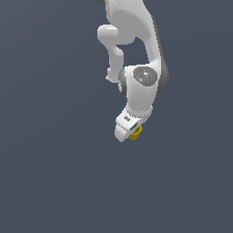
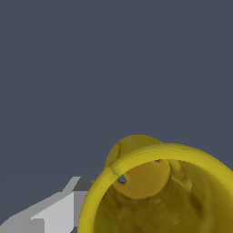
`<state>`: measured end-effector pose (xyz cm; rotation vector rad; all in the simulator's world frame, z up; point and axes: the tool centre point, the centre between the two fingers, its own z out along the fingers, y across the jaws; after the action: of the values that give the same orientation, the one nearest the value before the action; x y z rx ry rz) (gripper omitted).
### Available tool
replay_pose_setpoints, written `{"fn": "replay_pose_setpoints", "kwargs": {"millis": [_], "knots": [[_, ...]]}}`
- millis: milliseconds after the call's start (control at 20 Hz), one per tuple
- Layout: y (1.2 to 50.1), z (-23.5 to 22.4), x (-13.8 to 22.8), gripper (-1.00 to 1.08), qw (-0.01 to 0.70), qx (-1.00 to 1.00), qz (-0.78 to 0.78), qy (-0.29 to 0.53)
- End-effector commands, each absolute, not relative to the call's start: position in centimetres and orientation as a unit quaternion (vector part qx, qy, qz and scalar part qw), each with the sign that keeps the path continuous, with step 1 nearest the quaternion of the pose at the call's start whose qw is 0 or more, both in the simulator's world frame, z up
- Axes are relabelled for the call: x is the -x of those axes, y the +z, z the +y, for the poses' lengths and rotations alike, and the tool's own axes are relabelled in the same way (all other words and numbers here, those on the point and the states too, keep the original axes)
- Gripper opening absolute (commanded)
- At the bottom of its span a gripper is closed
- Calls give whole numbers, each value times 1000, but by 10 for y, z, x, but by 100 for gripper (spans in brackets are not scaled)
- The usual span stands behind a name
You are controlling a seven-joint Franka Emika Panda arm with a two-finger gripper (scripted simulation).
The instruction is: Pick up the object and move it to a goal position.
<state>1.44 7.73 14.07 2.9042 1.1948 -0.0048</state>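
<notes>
Beneath the white robot arm (image 1: 136, 86), the small mustard-yellow cup (image 1: 135, 132) sits tucked against the tool (image 1: 129, 132) at the arm's lower end. Close up, the cup's hollow mouth (image 2: 159, 195) fills the wrist view beside one grey finger (image 2: 54, 211). Whether the tool is clenched on it cannot be told.

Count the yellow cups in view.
1. The cup sits right at the gripper, mostly hidden behind it in the exterior view; the wrist view shows its open mouth close up.
</notes>
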Motion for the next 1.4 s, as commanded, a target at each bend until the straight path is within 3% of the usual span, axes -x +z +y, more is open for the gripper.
{"fn": "replay_pose_setpoints", "kwargs": {"millis": [0, 800, 1350], "knots": [[166, 85, -5, -100, 1, -925, 381, -1], [324, 139, 58, -100, 1, -924, 381, 0], [377, 156, 75, -100, 0, -925, 381, 0]]}}
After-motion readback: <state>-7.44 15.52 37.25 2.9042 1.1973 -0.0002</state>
